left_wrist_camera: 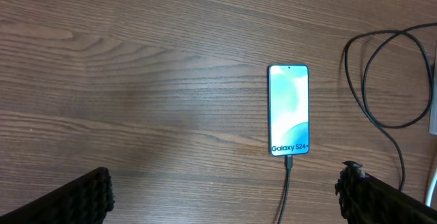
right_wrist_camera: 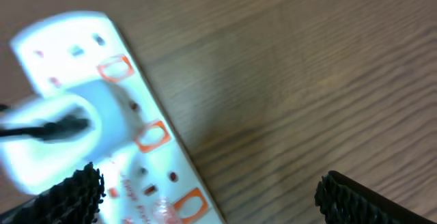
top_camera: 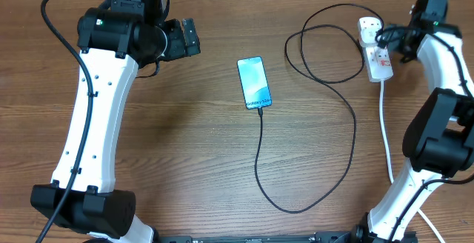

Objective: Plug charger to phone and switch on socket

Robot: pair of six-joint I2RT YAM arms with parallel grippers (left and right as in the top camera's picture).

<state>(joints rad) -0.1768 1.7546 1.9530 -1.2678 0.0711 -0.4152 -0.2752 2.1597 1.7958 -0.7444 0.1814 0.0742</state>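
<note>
The phone (top_camera: 254, 82) lies flat mid-table, its teal screen (left_wrist_camera: 289, 109) lit. The charger's black cable (top_camera: 345, 161) runs from the phone's lower edge, where its tip (left_wrist_camera: 289, 161) sits against the port, and loops round to a white plug (right_wrist_camera: 61, 125) seated in the socket (top_camera: 378, 59). The socket is a white power strip (right_wrist_camera: 147, 156) with red-outlined switches. My left gripper (top_camera: 185, 39) hangs open above the table left of the phone, nothing between its fingers (left_wrist_camera: 75, 200). My right gripper (top_camera: 391, 41) hovers open over the strip, one finger (right_wrist_camera: 68, 197) above it.
The strip's thick white lead (top_camera: 385, 132) runs down the right side toward the front edge. Loose loops of black cable (top_camera: 318, 47) lie between the phone and the strip. Both arm bases stand at the front corners.
</note>
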